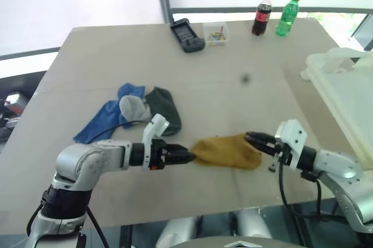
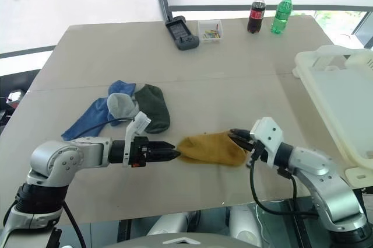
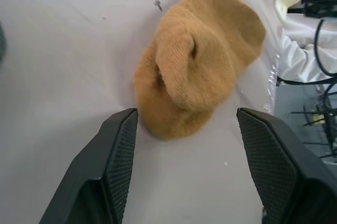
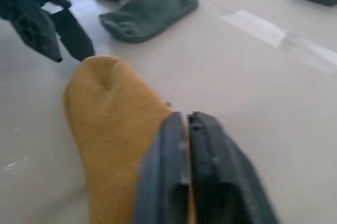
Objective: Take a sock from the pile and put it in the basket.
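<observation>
A mustard-yellow sock (image 1: 227,152) lies flat on the table, apart from the pile (image 1: 140,111) of blue, light grey and dark green socks to its left. My left gripper (image 1: 189,156) points at the sock's left end, open, its fingers (image 3: 118,150) spread wide just short of the fabric. My right gripper (image 1: 252,138) is shut, and its tips rest at the sock's right end. In the right wrist view the two fingers (image 4: 208,150) press together above the yellow fabric; I cannot tell whether any cloth is pinched. The off-white basket (image 1: 344,84) stands at the table's right edge.
At the far edge of the table sit a dark handheld device (image 1: 186,34), a small clear box of coloured bits (image 1: 216,32), a cola bottle (image 1: 262,14) and a green bottle (image 1: 287,14). The table's front edge runs just below both grippers.
</observation>
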You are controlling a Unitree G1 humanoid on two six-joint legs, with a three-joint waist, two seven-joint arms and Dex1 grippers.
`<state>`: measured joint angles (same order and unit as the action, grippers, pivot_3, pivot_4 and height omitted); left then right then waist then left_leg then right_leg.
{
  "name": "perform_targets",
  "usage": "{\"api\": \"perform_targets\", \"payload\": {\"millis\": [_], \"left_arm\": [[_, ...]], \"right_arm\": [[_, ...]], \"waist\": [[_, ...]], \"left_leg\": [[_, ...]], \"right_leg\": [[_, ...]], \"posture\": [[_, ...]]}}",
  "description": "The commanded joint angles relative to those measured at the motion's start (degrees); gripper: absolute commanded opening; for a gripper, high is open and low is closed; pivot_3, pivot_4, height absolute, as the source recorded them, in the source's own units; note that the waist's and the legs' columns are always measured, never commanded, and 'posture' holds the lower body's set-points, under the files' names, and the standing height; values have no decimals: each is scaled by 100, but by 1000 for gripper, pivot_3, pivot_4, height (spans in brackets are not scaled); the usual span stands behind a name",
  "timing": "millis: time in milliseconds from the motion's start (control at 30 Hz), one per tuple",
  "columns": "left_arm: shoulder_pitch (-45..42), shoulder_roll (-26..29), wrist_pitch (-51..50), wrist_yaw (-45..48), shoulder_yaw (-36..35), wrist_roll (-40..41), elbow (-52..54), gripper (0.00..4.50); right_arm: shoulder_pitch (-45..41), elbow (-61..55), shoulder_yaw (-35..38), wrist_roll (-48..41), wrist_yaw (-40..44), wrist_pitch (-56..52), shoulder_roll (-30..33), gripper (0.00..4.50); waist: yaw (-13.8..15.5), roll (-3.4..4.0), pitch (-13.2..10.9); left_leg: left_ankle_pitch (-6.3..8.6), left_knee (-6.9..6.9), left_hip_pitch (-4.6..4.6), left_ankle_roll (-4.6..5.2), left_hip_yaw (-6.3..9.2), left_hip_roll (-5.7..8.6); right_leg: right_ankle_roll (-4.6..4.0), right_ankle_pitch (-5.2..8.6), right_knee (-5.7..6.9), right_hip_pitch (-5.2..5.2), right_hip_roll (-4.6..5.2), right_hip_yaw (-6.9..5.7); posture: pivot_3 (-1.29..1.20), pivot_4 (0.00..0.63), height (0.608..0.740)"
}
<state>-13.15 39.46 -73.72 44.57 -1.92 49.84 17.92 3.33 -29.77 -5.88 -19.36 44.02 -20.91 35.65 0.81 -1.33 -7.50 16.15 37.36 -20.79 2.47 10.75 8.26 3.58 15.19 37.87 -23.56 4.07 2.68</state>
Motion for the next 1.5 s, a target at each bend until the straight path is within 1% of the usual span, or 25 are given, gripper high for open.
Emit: {"api": "perform_targets", "payload": {"millis": [33,100,233,333,467,567,667,767,867,933,1033,1167,1267,1400,1500], "left_arm": [[73,93,-180,-88,-162,187,256,3162],[149,116,-210,-168,-154,164,294,3162],[207,85,-300,-340,-241,240,341,3162],[249,154,-369,-456,-318,271,380,3162],[266,59,-424,-607,-332,316,349,3162],[123,-435,-610,-861,-398,620,243,3162],[0,-965,-726,-1046,-659,921,-18,3162],[-127,-1382,-858,-1279,-955,1158,-323,3162],[-242,-1684,-963,-1556,-1150,1293,-521,3162],[-338,-1918,-1104,-1712,-1348,1551,-687,3162],[-445,-2101,-1304,-1795,-1490,1900,-799,3162],[-632,-2317,-1561,-1959,-1433,2258,-882,3162],[-903,-2467,-1660,-1991,-1299,2360,-1096,3162],[-1237,-2709,-1635,-1968,-1072,2297,-1434,3162],[-1424,-2862,-1495,-1855,-714,2022,-1697,3162]], "right_arm": [[-74,359,-299,293,138,349,-44,58],[-62,717,-489,519,208,582,-38,58],[-13,1247,-646,822,268,929,-14,58],[9,1342,-648,833,284,1028,-41,58],[-1,1295,-650,818,302,1033,-63,58],[-3,1259,-654,816,307,1020,-72,58],[-18,1224,-660,812,315,993,-75,58],[-42,1188,-668,805,330,960,-75,58],[-54,1176,-668,799,350,944,-78,58],[-73,1183,-675,803,356,934,-90,58],[-101,1202,-699,819,362,944,-110,58],[-127,1205,-718,839,345,941,-155,58],[-136,1198,-701,851,313,930,-190,58],[-101,1130,-661,857,272,900,-210,58],[-60,1027,-631,847,227,845,-219,58]], "waist": [[1,0,0],[1,1,0],[1,0,2],[1,-2,5],[2,-3,6],[6,4,11],[10,-1,14],[4,-3,14],[3,-2,15],[3,-3,16],[1,-5,17],[2,-5,17],[-1,-7,19],[-1,-8,19],[-1,-9,19]], "left_leg": [[0,0,0,0,0,0],[0,0,1,0,-1,0],[0,0,4,0,-2,0],[0,0,6,-1,-2,-1],[0,2,6,-1,-2,-1],[0,2,7,-1,-2,0],[0,6,6,-1,0,0],[0,7,6,-1,1,-1],[0,7,6,-1,-1,-1],[0,8,6,-1,-2,0],[0,10,5,-1,-2,0],[0,11,5,-1,-1,0],[-1,14,5,-1,-1,0],[-1,15,5,-1,-3,1],[-1,15,5,-1,-3,1]], "right_leg": [[0,0,1,0,0,0],[0,0,1,0,0,0],[0,0,2,0,0,2],[0,0,3,2,-1,2],[0,0,4,3,-1,2],[0,0,4,3,-1,3],[0,0,4,5,-1,-1],[0,0,7,3,-2,-2],[0,0,7,3,-2,0],[0,0,6,3,-1,1],[1,-1,6,3,-1,2],[1,0,9,4,-1,0],[1,-1,10,3,-2,0],[1,-1,10,4,-2,2],[1,-1,10,3,-2,2]], "posture": [[0,150,740],[0,150,740],[0,150,740],[0,150,740],[0,150,740],[0,150,740],[0,150,740],[0,150,740],[0,150,740],[0,150,740],[0,150,740],[0,150,740],[0,150,740],[0,150,740],[0,150,740]]}}
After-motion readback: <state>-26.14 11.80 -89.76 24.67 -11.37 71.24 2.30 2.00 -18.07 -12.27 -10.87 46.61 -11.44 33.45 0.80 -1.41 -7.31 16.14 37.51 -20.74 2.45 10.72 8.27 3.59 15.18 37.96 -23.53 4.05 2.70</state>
